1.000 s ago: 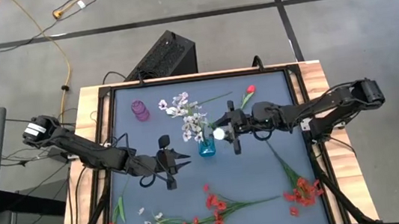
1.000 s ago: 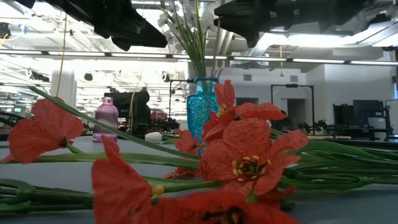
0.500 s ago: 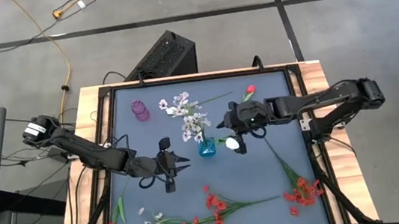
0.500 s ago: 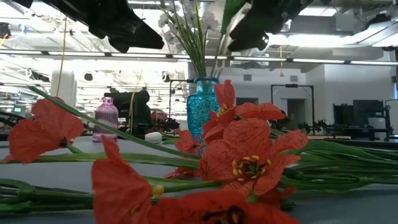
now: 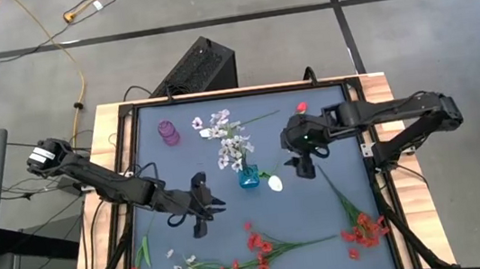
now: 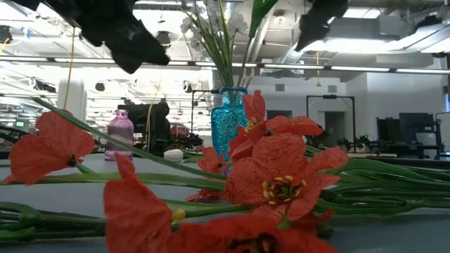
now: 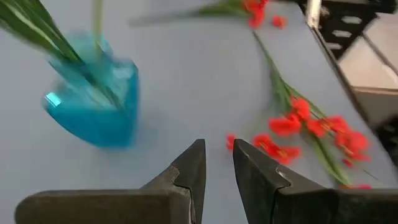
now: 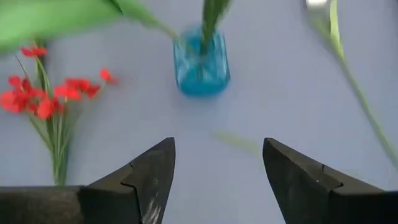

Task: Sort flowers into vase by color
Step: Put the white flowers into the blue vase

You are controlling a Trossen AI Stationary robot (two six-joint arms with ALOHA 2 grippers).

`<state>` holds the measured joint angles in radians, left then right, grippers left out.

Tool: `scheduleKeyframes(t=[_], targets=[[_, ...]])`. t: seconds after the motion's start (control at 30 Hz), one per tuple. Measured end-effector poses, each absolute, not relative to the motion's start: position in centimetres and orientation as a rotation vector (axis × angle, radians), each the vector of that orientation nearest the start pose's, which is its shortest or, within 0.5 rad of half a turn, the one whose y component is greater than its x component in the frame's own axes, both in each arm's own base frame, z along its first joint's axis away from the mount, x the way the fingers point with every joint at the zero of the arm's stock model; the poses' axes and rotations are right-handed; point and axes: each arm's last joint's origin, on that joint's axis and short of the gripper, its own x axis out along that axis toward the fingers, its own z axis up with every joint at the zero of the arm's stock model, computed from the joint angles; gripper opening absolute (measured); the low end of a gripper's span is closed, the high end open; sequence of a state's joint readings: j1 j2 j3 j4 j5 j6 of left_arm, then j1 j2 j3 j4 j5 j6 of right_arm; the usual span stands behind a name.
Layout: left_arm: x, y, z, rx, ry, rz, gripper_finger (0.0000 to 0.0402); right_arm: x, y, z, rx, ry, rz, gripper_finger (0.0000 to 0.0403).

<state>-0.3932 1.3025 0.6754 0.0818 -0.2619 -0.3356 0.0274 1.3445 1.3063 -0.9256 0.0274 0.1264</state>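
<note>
The white-bloomed stems (image 5: pixel 230 145) stand upright in the blue vase (image 5: pixel 249 178) mid-table, the right gripper (image 5: pixel 308 165) hangs just beside it with jaws spread wide and empty, and the left gripper (image 5: pixel 218 205) sits narrowly parted, holding nothing.

You've got the vase (image 5: pixel 249 178) at the centre of the table (image 5: pixel 324 90), a bunch of stems (image 5: pixel 230 145) in it leaning to twelve o'clock. The second vase (image 5: pixel 168 132) stands at ten, well apart. A white tulip leans out of the centre vase to three. Sprays (image 5: pixel 258 250) lie at six, more (image 5: pixel 361 226) at four, one stem (image 5: pixel 138 259) at eight.
</note>
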Motion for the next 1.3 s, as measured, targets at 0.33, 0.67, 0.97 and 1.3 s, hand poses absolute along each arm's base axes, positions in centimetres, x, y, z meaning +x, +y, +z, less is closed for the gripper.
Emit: scheduleKeyframes(t=[0.33, 0.67, 0.97, 1.3], targets=[[23.4, -12.8, 21.3, -0.315, 0.599, -0.229, 0.0070, 25.3, 3.8, 32.1, 0.151, 1.063, -0.067, 0.0270], [20.9, -19.0, 22.8, -0.343, 0.524, -0.289, 0.0070, 24.3, 8.7, 32.3, 0.138, 1.025, -0.023, 0.0270], [23.5, -23.6, 21.0, -0.165, 0.833, -0.240, 0.0073, 24.2, 10.9, 32.7, 0.100, 0.920, -0.005, 0.0270], [25.1, -25.3, 18.9, -0.214, 1.027, -0.188, 0.0143, 23.6, 12.0, 32.8, 0.084, 0.905, 0.005, 0.0270]])
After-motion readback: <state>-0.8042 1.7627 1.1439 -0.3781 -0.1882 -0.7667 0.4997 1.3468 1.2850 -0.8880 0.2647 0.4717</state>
